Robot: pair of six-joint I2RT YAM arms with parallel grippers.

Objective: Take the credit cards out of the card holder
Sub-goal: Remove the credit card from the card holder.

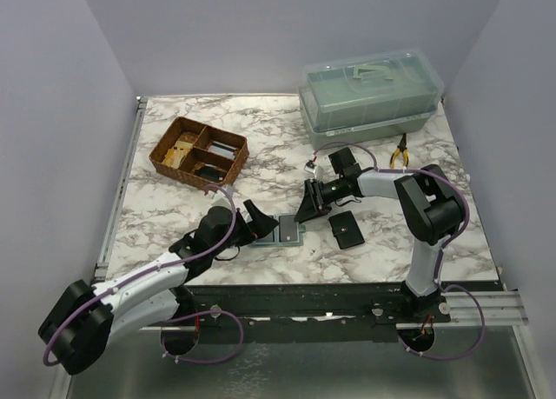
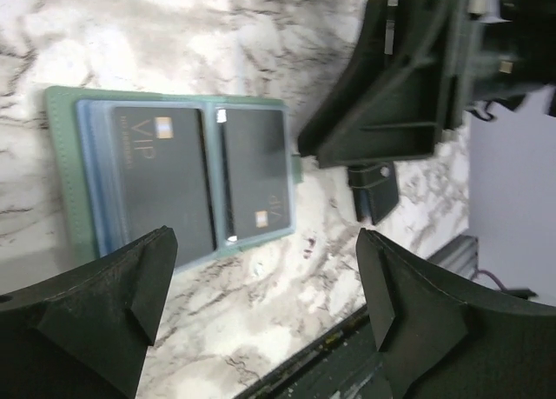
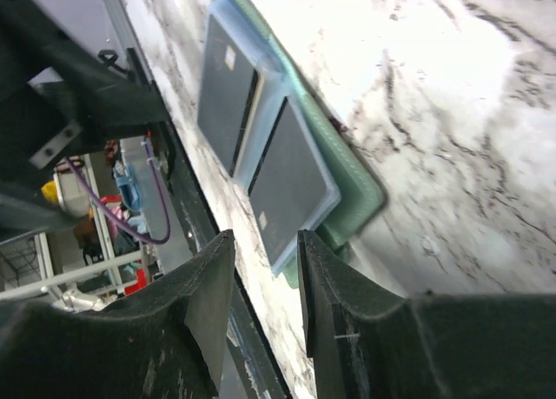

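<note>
Credit cards point(image 2: 165, 182), dark rectangles in the open sage-green card holder point(image 2: 61, 156), lie between our wide-spread left pincer point(image 2: 265, 242) and narrowly parted, empty right pincer point(image 3: 265, 242).

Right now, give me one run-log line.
card holder lying open | both credit cards in sleeves | left gripper open, empty | right gripper slightly open, empty

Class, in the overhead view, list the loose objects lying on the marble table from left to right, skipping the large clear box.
Brown woven compartment basket → open sage-green card holder → flat black snap wallet → yellow-handled pliers.
</note>
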